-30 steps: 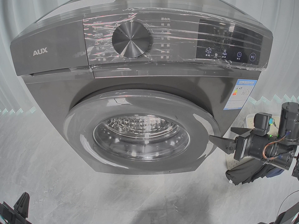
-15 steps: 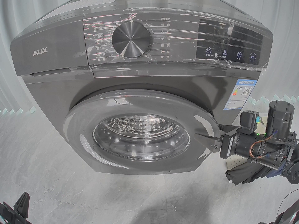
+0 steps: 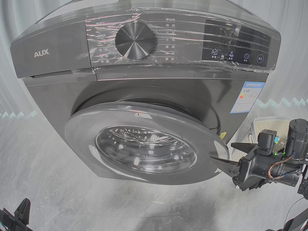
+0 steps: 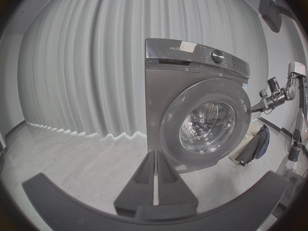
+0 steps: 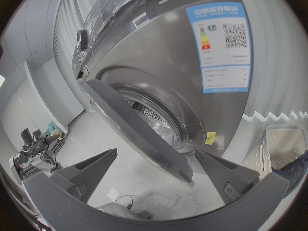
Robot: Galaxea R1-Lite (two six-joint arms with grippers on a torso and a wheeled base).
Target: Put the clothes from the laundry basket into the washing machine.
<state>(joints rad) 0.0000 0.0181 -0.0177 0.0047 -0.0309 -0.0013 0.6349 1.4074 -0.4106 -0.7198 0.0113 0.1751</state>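
Evidently, the grey round glass-fronted door (image 3: 144, 145) of the grey metal washing machine (image 3: 160, 87) stood ajar, right pincer (image 3: 221, 151) open astride its rim; dark clothes (image 4: 253, 145) hung unloaded on the white perforated basket (image 3: 272, 125) at four o'clock.

White pleated curtain (image 4: 80, 81) spans far side of scene, left to right; hem zigzags right at floor level; floor (image 3: 48, 177) light grey marble-look tile, glossy, thin seams; small white square (image 5: 113, 194) lies flat on near floor; thin cable (image 5: 123, 198) just beside it; pale panelled wall (image 5: 35, 32) far left
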